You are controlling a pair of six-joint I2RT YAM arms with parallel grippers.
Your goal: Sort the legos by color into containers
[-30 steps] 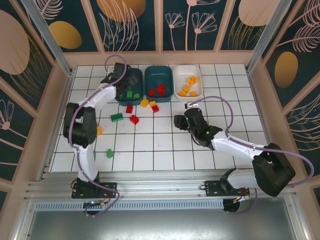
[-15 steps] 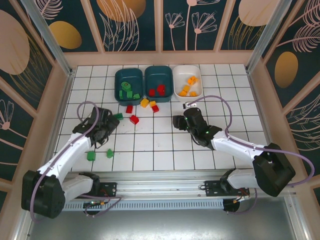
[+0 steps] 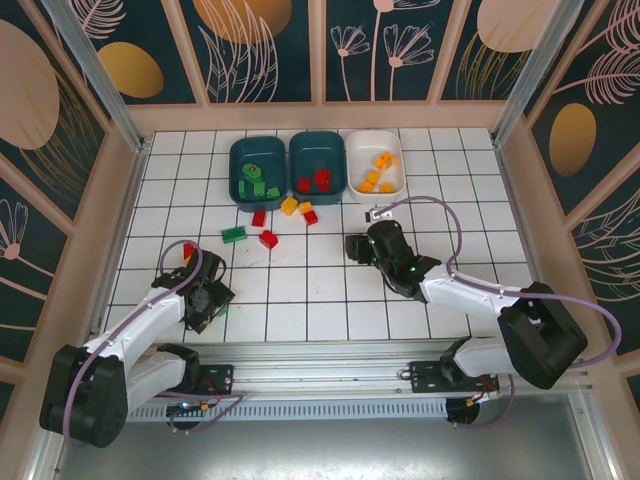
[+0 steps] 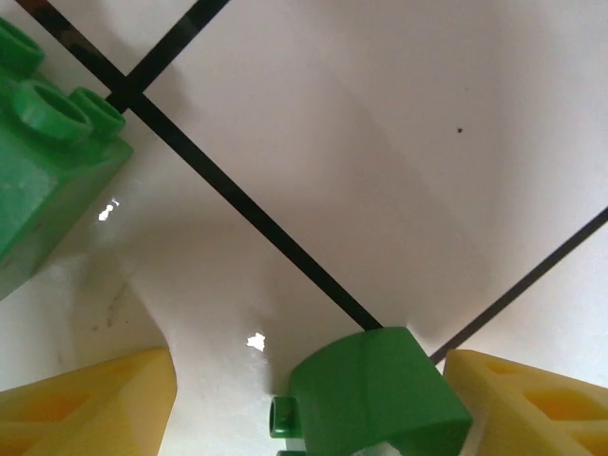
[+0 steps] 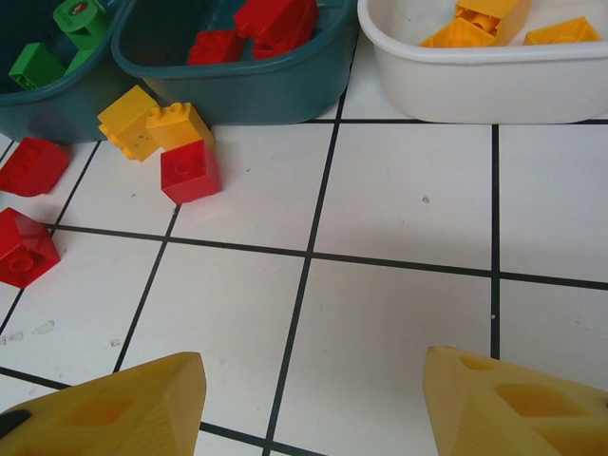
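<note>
Left wrist view: the left pincer (image 4: 309, 385) is open, its two yellow fingers (image 4: 90, 404) spread wide just above the white tiled counter (image 4: 380, 123). A small rounded green brick (image 4: 375, 394) lies between them. It sits close against the finger at the picture's right and well clear of the other. A second green brick (image 4: 43, 180), studs up, rests on the counter further ahead, at the upper left of the picture. In the top external view this pincer points down at the near left part of the counter.

The right pincer (image 5: 313, 380) is also open and holds nothing. Its fingers are set wide apart over bare tiles near the counter's middle. Ahead of it lie loose bricks: a yellow brick (image 5: 128, 119), a yellow-orange brick (image 5: 180, 122) touching a red brick (image 5: 190, 173), and two more red ones (image 5: 33, 163) to the left. A flat green brick (image 3: 233, 235) lies a little nearer the arms' side.

Behind the loose bricks, three tubs stand side by side at the far edge. The left teal tub (image 3: 258, 141) holds green bricks (image 3: 255, 185). The middle teal tub (image 3: 317, 137) holds red bricks (image 3: 315, 180). The white tub (image 3: 375, 134), on the right, holds orange bricks (image 3: 375, 177).
</note>
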